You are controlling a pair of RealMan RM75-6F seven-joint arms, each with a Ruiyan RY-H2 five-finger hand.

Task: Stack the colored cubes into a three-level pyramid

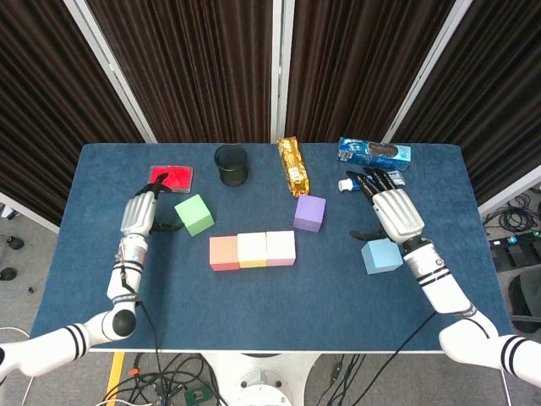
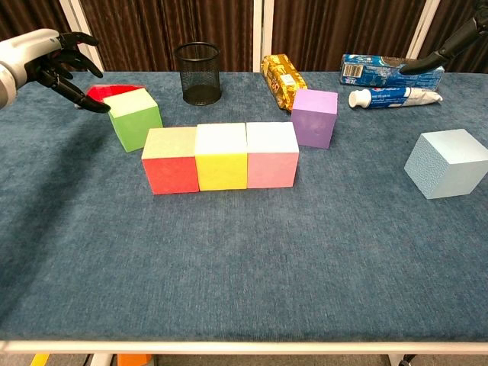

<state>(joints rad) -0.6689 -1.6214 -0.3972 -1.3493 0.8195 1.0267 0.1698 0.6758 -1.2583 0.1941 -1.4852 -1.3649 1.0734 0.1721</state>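
Three cubes stand in a row mid-table: red, yellow, pink. A green cube sits behind the row's left end, a purple cube behind its right end, and a light blue cube lies apart at the right. My left hand is just left of the green cube, fingers spread, thumb close to its side, holding nothing. My right hand hovers open just behind and above the light blue cube; the chest view catches only its fingertips.
Along the back stand a black mesh cup, a flat red item, a gold snack packet, a blue cookie box and a toothpaste tube. The blue tabletop stretches bare in front of the row.
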